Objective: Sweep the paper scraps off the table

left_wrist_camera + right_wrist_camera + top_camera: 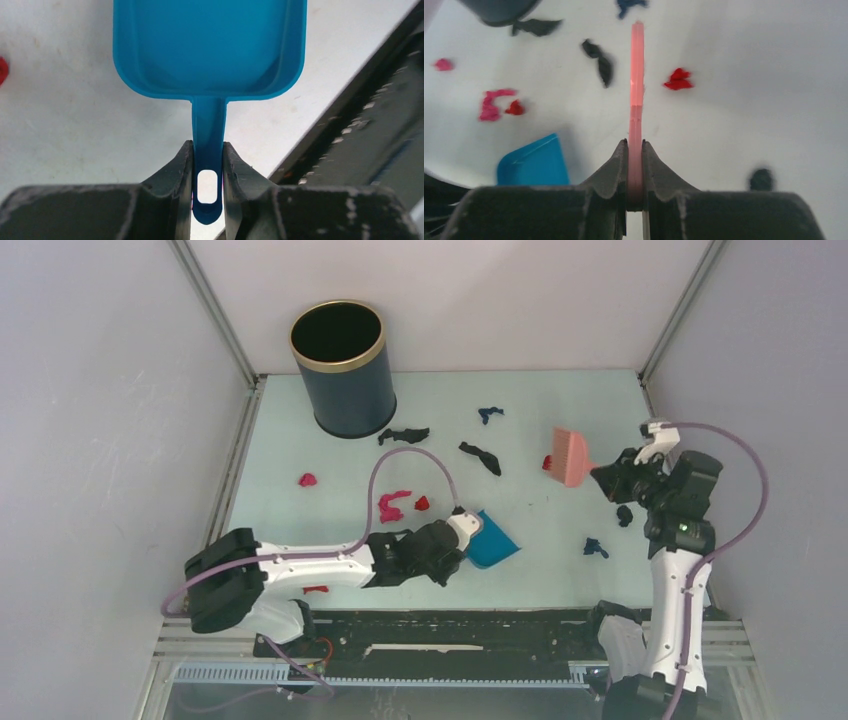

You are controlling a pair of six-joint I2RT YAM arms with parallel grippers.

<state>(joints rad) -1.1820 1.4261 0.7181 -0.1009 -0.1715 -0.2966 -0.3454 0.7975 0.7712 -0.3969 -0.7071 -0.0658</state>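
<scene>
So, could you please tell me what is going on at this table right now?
Two robot arms are set up to sweep. The left pincer is closed on the handle of the blue dustpan, near the table's front middle. The right pincer grips the pink brush on the right. The paper scraps lie scattered across the table, none visible in the dustpan. A dark bin stands at the back left.

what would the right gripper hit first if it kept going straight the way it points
The pink brush held by the right gripper leads. Its line passes between a black scrap and a red scrap, toward a dark blue scrap. Likely that one, or bare table first; height is unclear.
</scene>
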